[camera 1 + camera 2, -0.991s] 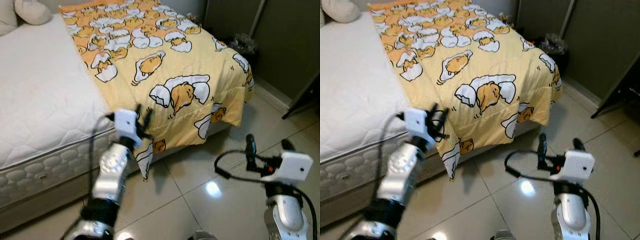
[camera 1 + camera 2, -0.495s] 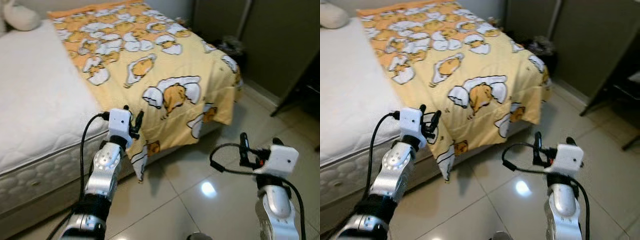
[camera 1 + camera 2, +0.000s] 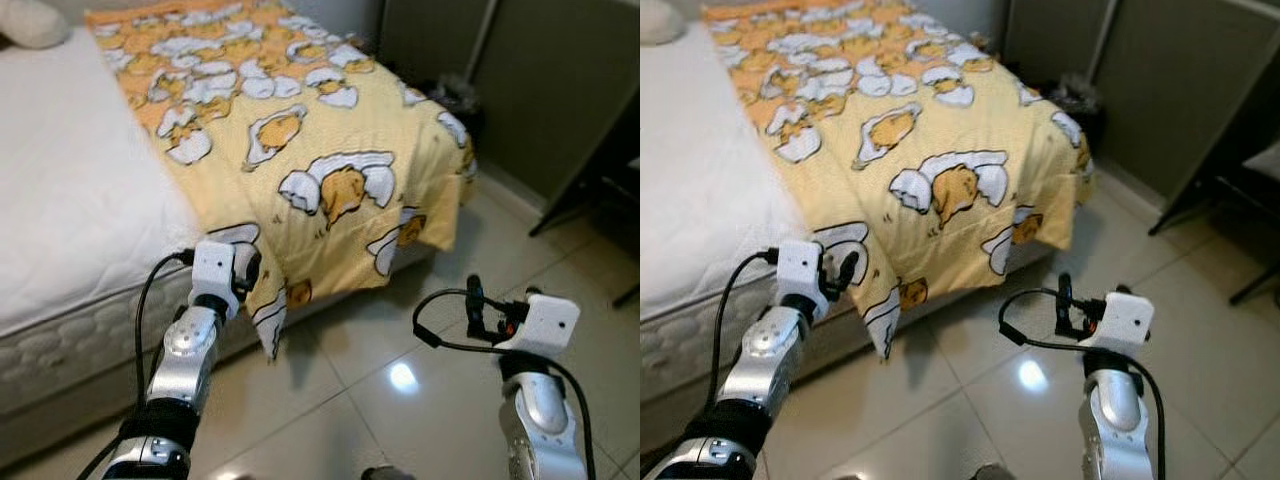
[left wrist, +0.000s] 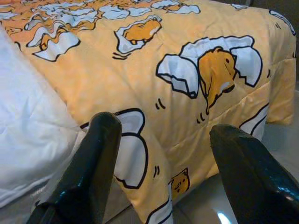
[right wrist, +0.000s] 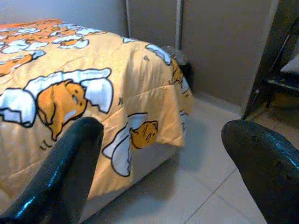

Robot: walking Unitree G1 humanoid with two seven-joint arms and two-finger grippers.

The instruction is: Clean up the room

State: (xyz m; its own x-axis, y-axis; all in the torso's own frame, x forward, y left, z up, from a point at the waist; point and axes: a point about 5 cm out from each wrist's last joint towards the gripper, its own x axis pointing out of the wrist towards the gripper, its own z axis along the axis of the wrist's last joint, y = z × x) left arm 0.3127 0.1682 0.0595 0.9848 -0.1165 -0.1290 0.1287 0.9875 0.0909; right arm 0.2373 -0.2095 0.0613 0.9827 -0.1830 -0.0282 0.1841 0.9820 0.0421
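A yellow blanket [image 3: 300, 140] printed with cartoon eggs covers the right part of a white mattress [image 3: 70, 220] and hangs over its foot and side. One corner [image 3: 268, 320] droops toward the floor. My left gripper [image 3: 243, 272] is open right at the blanket's hanging edge, its fingers [image 4: 88, 172] spread with nothing between them. My right gripper [image 3: 497, 297] is open over the tiled floor, a short way from the bed's foot, also holding nothing.
A pillow [image 3: 35, 20] lies at the head of the bed. Grey wardrobe doors [image 3: 560, 80] stand on the right, with a dark bundle [image 3: 455, 95] on the floor at their base. A dark frame leg [image 3: 590, 190] leans at the far right. Glossy tile floor [image 3: 400, 400] lies ahead.
The camera has shifted with my body. My left gripper has come closer to the blanket's drooping edge, and the right arm has drifted slightly left.
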